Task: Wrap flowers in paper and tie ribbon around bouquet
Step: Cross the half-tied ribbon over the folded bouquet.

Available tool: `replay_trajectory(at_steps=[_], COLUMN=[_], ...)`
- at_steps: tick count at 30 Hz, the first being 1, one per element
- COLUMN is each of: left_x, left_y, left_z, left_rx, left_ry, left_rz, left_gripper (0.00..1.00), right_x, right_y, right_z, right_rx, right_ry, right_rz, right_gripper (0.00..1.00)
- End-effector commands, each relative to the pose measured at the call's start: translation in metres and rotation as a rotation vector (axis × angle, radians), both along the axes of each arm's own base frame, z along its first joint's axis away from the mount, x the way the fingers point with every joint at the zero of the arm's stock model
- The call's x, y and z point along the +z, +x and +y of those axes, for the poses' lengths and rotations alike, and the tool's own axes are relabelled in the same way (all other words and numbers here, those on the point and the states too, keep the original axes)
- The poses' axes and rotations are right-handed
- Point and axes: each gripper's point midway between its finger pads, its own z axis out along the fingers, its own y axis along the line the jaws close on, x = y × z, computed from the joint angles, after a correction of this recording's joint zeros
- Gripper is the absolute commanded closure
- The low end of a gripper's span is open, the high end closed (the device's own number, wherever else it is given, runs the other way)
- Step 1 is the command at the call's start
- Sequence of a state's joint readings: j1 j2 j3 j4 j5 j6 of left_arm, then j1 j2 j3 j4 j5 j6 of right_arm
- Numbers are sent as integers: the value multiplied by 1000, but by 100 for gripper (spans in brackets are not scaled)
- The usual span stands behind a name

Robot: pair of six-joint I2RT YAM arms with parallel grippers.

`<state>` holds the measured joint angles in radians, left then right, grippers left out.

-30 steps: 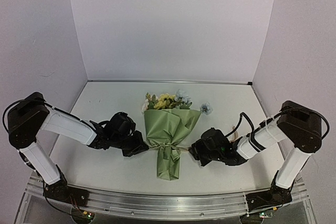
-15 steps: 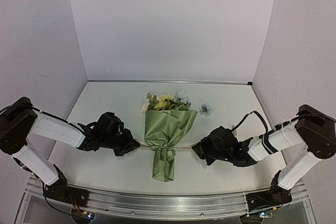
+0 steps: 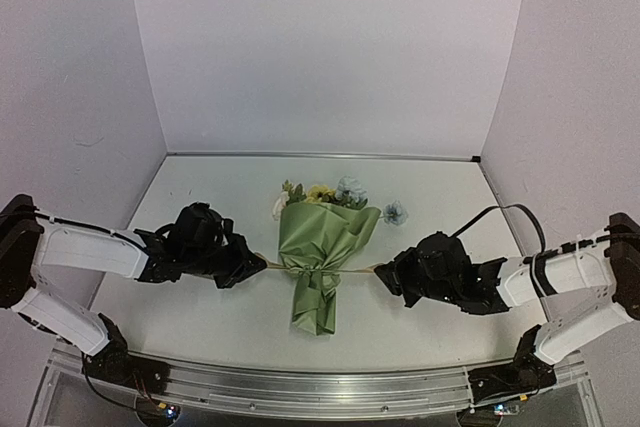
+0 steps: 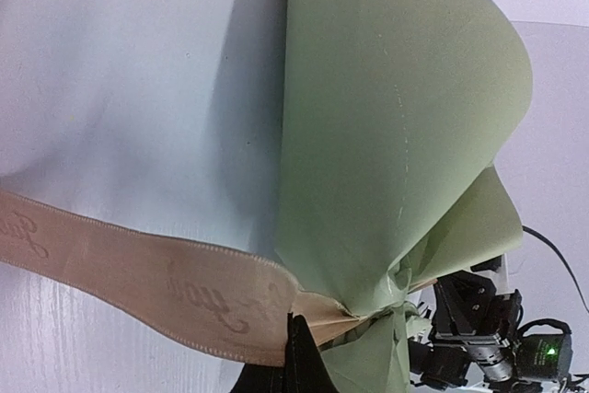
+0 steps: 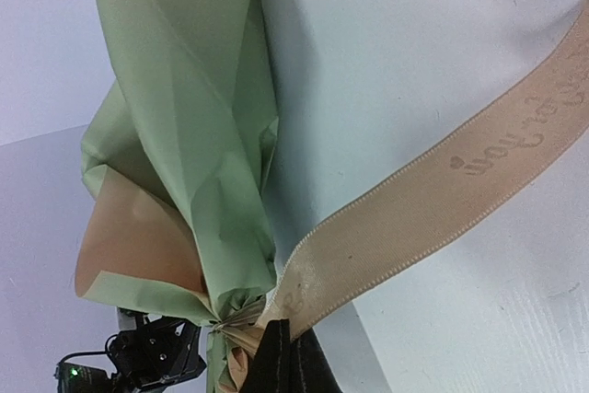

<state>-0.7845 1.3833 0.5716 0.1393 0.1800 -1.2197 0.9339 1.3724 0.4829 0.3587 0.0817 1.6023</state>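
The bouquet [image 3: 322, 247] lies on the table, an olive-green paper [image 4: 396, 135] cone with yellow and pale blue flowers [image 3: 328, 193] showing at its far end. The tan ribbon [image 3: 268, 265] runs taut across the cone's pinched neck. My left gripper [image 3: 257, 269] is shut on the ribbon's left end [image 4: 138, 269], close to the neck. On the other side, my right gripper [image 3: 386, 274] is shut on the right end [image 5: 433, 209]. In the right wrist view the paper [image 5: 198, 135] shows its tan inner face. Both sets of fingertips [image 4: 299, 356] [image 5: 285, 356] are pressed together.
White walls close in the table [image 3: 200, 327] on the left, back and right. An aluminium rail [image 3: 320, 387] runs along the near edge by the arm bases. One pale blue bloom [image 3: 394, 211] sticks out to the right of the cone.
Both arms have drawn outward, away from the bouquet, pulling the ribbon straight and taut. The cone's neck is cinched tighter and the bouquet has shifted slightly.
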Motion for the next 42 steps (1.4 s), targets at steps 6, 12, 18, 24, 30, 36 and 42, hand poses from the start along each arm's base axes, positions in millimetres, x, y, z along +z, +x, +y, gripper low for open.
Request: replay_trajectory(at_steps=[6, 12, 18, 24, 30, 36, 42], left_x=[-66, -57, -37, -17, 13, 17, 5], left_y=[0, -6, -3, -8, -9, -1, -1], left_z=[35, 1, -27, -47, -37, 5, 34], left_rx=[-5, -163, -282, -391, -365, -255, -251], left_ry=[296, 317, 298, 232, 212, 297, 447], left_rz=[58, 17, -48, -112, -185, -163, -153], left_gripper=[100, 100, 100, 93, 72, 58, 49], right_x=[-72, -59, -39, 5, 49, 78, 86], right_y=[-2, 2, 4, 9, 15, 17, 17], right_z=[-77, -51, -36, -24, 20, 65, 85], right_rx=[-75, 79, 186, 276, 491, 648, 709], right_ry=[-479, -557, -586, -633, -669, -718, -724], right_rz=[81, 55, 2, -121, -283, -382, -406], right_gripper=[100, 100, 65, 49, 38, 31, 30])
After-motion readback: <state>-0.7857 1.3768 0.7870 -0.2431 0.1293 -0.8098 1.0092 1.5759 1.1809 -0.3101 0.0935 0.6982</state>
